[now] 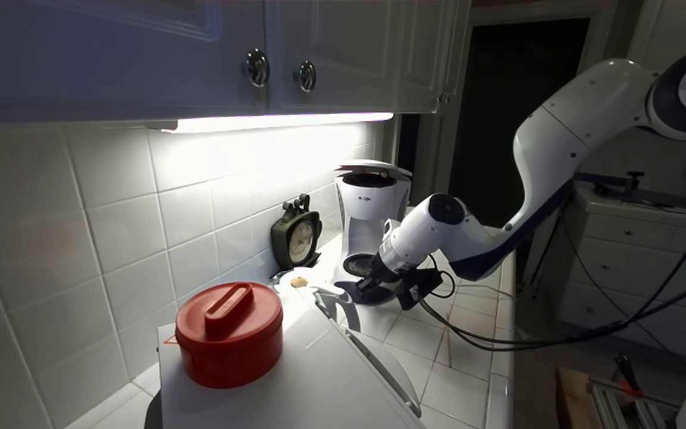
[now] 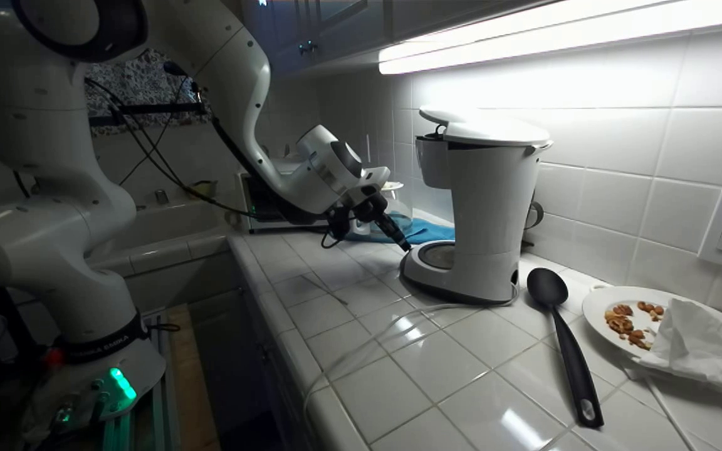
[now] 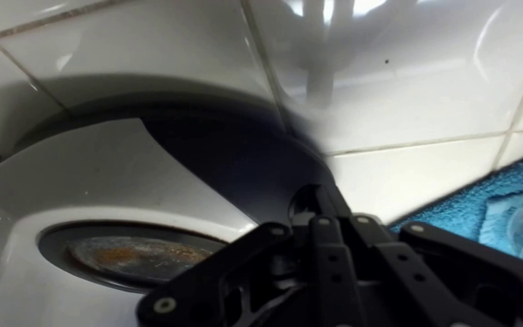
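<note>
In an exterior view, the white drip coffee maker (image 2: 486,216) stands on the tiled surface (image 2: 411,382), right of the frame's middle. The black hand (image 2: 406,247), near the middle, points down at the front of its base (image 2: 427,274); I cannot tell if they touch. The wrist view shows the fingers (image 3: 336,268) pressed together. At the lower right are a black spoon (image 2: 571,347) and a white plate (image 2: 595,314) with nuts (image 2: 620,323).

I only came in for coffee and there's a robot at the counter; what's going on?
The arm has its shut tool at the front of the coffee maker's base, with nothing visible in its grip; whether they touch is unclear. The machine's lid is partly raised. The jug is off the hotplate, on a blue towel.
</note>
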Tool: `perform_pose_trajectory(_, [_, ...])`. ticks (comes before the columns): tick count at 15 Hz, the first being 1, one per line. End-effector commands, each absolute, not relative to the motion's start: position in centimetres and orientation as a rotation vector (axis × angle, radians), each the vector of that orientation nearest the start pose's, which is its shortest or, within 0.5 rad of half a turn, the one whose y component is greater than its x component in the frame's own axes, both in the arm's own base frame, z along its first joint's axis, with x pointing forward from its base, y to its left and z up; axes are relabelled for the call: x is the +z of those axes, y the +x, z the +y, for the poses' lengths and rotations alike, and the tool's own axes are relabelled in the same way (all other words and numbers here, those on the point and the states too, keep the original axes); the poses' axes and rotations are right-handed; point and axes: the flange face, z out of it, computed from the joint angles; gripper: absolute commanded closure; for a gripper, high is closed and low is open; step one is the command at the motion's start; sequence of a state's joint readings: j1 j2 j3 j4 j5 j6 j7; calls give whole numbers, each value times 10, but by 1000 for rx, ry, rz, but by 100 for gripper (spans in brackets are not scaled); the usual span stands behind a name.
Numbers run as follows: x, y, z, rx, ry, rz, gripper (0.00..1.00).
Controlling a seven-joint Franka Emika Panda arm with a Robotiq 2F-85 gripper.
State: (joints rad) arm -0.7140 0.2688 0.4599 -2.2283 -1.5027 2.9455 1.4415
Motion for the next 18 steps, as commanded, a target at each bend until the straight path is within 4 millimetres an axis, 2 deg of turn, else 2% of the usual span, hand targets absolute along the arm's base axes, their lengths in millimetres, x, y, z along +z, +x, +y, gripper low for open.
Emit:
perform_pose_trajectory(1, [292, 532, -73, -1036, -3141, 508, 97])
perform_pose_trajectory(6, [297, 535, -74, -1061, -3136, 492, 97])
perform_pose_trajectory(18, [295, 537, -78, -1072, -3133, 487, 97])
